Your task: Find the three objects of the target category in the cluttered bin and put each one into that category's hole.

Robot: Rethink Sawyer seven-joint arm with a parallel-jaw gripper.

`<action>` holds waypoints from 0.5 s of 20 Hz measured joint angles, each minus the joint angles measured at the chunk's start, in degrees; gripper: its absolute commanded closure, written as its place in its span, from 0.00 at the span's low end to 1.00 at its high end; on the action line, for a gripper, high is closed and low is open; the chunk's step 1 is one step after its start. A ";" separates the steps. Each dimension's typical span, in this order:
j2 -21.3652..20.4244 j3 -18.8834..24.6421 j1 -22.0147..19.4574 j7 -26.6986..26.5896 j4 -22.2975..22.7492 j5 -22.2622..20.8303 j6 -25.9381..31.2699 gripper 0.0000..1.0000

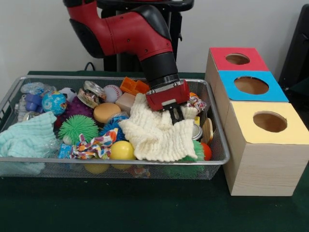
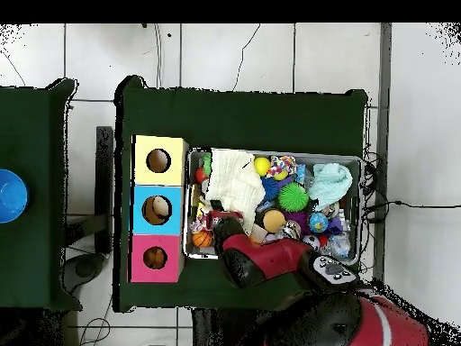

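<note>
A wire bin (image 1: 116, 159) on the green table holds mixed toys, balls and cloths. A cream knitted cloth (image 1: 154, 135) lies bunched over its right half, seen in the overhead view as a pale cloth (image 2: 234, 180). My gripper (image 1: 176, 116) reaches down from the red arm into the cloth's upper edge, its dark fingers close together and pinching the fabric. From above, the gripper (image 2: 216, 221) sits at the bin's end nearest the box. The wooden box has a red hole (image 1: 237, 59), a blue hole (image 1: 251, 85) and a yellow hole (image 1: 270, 121).
Around the cloth lie a green spiky ball (image 1: 78, 128), a yellow ball (image 1: 122, 150), a baseball (image 1: 112, 92), an orange block (image 1: 133, 86), a globe ball (image 1: 54, 102) and a teal cloth (image 1: 26, 135). A blue bowl (image 2: 7, 195) sits on a separate table.
</note>
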 measured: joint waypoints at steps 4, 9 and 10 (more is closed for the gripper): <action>1.03 3.65 -4.29 0.00 -0.04 -4.93 0.47 1.00; 1.44 6.03 -7.01 0.00 -0.05 -7.54 2.16 1.00; 1.40 6.22 -7.16 0.00 -0.04 -7.67 2.43 1.00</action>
